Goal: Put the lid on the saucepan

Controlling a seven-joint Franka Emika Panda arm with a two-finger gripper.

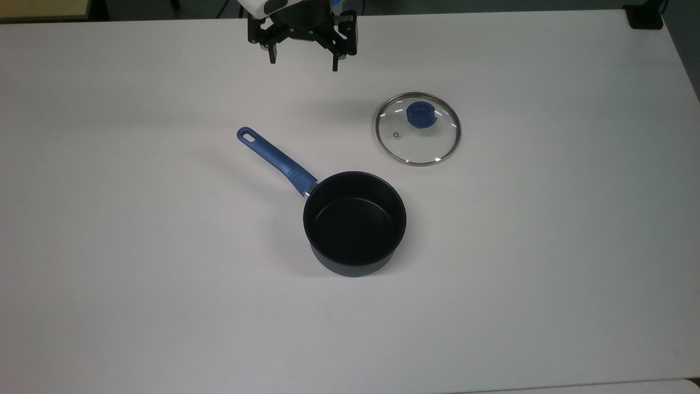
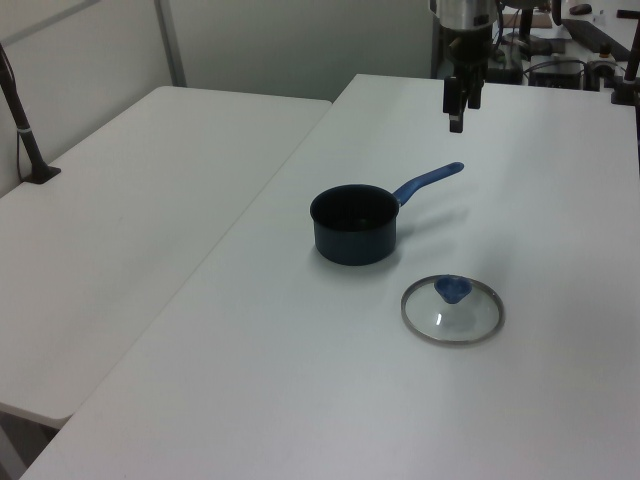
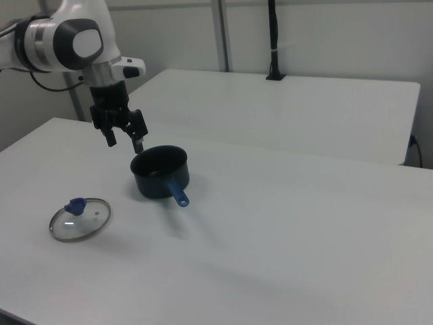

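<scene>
While cropped, arm off to the side of saucepan.

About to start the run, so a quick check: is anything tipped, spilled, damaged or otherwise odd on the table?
Nothing stands out. The saucepan sits upright and empty, the lid lies flat beside it, knob up, not touching it. The open gripper hangs above the table, holding nothing.

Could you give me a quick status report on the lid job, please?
Gripper open, empty, high above table. Clear glass lid with blue knob flat on white table, apart from dark blue-handled saucepan. Nothing between them.
</scene>
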